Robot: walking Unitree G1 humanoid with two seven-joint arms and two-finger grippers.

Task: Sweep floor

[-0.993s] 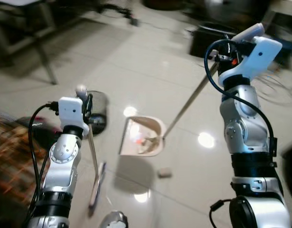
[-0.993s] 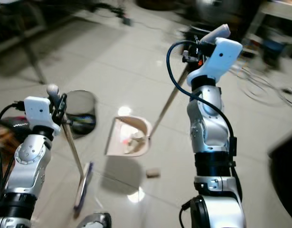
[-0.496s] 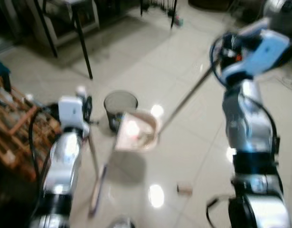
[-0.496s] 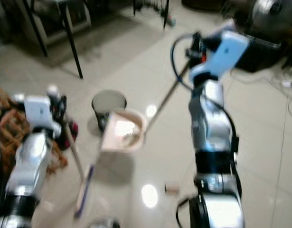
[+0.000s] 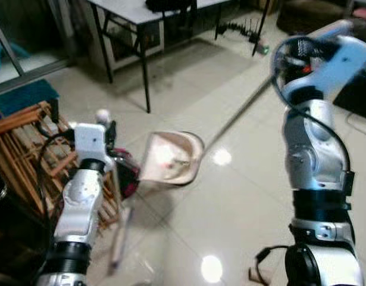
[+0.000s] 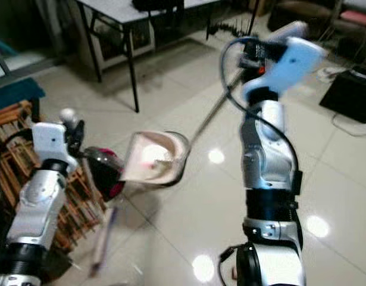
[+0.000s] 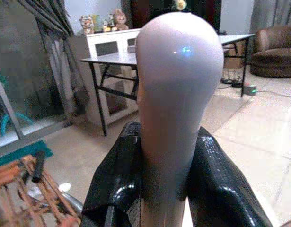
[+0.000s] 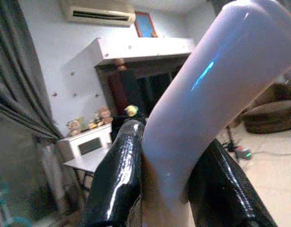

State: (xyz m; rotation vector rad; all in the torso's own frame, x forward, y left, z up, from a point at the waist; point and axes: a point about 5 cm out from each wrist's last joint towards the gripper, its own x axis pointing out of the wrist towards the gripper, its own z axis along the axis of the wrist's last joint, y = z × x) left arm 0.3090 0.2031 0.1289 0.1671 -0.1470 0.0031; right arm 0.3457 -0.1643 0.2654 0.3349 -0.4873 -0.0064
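I hold the broom (image 5: pixel 116 196) in the left gripper (image 7: pixel 162 189), both black fingers clamped on the handle just under its rounded white knob. The right gripper (image 8: pixel 164 179) is closed the same way round the curved top of the dustpan (image 5: pixel 171 158) handle.

Taking the dustpan as my landmark: it hangs raised off the floor (image 5: pixel 242 196), tilted, with small bits of debris lying in its tray. Its long thin pole runs from the tray's rear edge up to the right gripper. The broom stands just to the left of the pan, its head low on the tiles and blurred. A dark, magenta-tinted object (image 6: pixel 106 173) sits behind the broom shaft, just left of the pan. A wooden rack (image 5: pixel 28 149) stands further left, and a black-legged table (image 5: pixel 141 36) well beyond the pan.

Handling judgement: both tools look like light, stiff plastic with slim rigid shafts. The handles are smooth and glossy, so I judge them liable to twist or slide in a two-finger grip; the present hold under each swelling at the top seems the sound place, since the bulge stops the shaft slipping down. The pan's load is loose, so I judge any further tilt or jolt could spill it. The tiles are polished and reflective, likely slick under the bristles
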